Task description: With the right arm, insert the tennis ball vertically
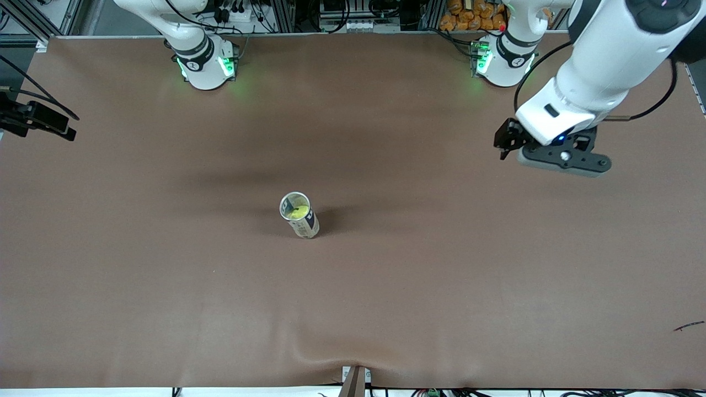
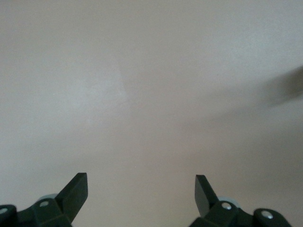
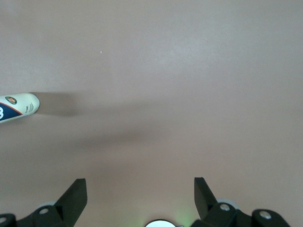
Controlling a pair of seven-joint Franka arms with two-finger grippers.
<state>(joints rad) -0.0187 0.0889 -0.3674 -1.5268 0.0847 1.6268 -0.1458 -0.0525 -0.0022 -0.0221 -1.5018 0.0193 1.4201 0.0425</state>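
A white and dark-blue tube [image 1: 304,222] stands upright, open at the top, in the middle of the brown table. A yellow tennis ball [image 1: 299,212] lies inside it, just below the rim. My right gripper [image 3: 140,184] is open and empty, up over the table near its own arm's base; it shows in the front view. The right wrist view catches the tube [image 3: 19,108] at its edge, well away from the fingers. My left gripper [image 2: 141,182] is open and empty. It hangs [image 1: 563,161] over bare table at the left arm's end, where that arm is moving.
The brown cloth [image 1: 165,286] is rippled near the front edge, around a clamp [image 1: 354,380]. My black right gripper [image 1: 38,121] juts in at the right arm's end. A small dark scrap [image 1: 688,326] lies near the front at the left arm's end.
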